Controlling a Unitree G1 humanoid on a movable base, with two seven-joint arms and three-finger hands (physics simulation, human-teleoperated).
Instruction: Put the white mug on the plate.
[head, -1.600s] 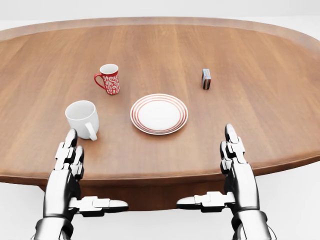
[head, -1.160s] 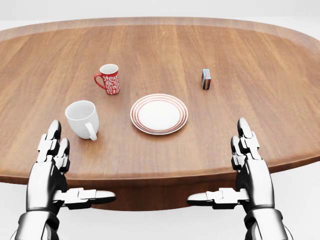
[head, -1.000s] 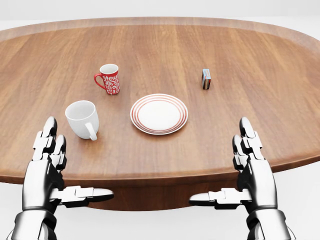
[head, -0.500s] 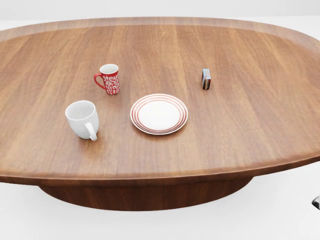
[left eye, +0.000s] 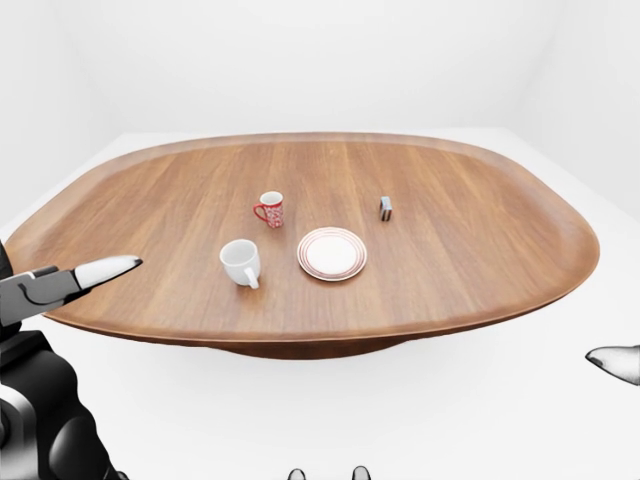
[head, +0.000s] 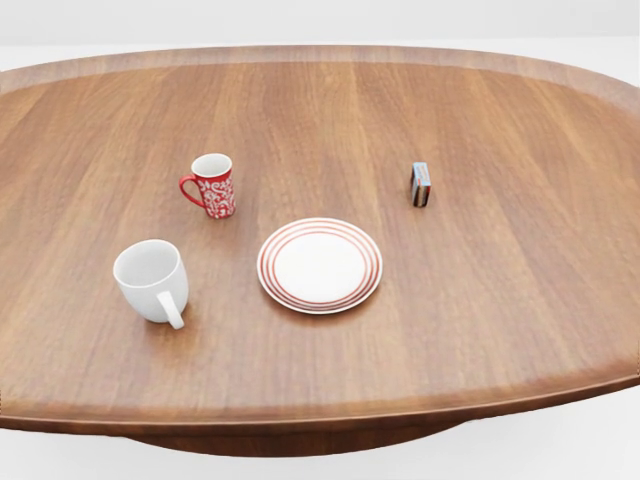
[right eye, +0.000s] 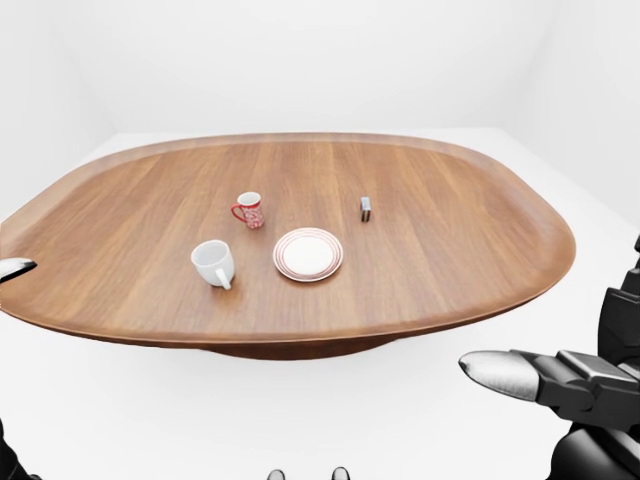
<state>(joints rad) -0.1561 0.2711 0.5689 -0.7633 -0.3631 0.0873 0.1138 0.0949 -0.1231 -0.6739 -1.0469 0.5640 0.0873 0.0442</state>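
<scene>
Left-eye view shows my left hand (left eye: 45, 290) low at the left edge, with one of its fingers (left eye: 105, 268) pointing toward the table (left eye: 480, 250); it holds nothing, but whether the fingers are apart or together I cannot tell. Of my right hand (right eye: 560, 385) I see only one pointed finger and part of the palm in the right-eye view, empty too, and its spread I also cannot tell. Both hands are well apart from the mug (head: 151, 281). It stands upright left of the plate (head: 320, 265), near but not touching, handle turned toward the bottom of the head view. I judge it rigid, light, glazed and slippery, and it may chip if dropped. I would close around the body from the side, not on the thin handle. A red mug (head: 212, 184) stands above it.
</scene>
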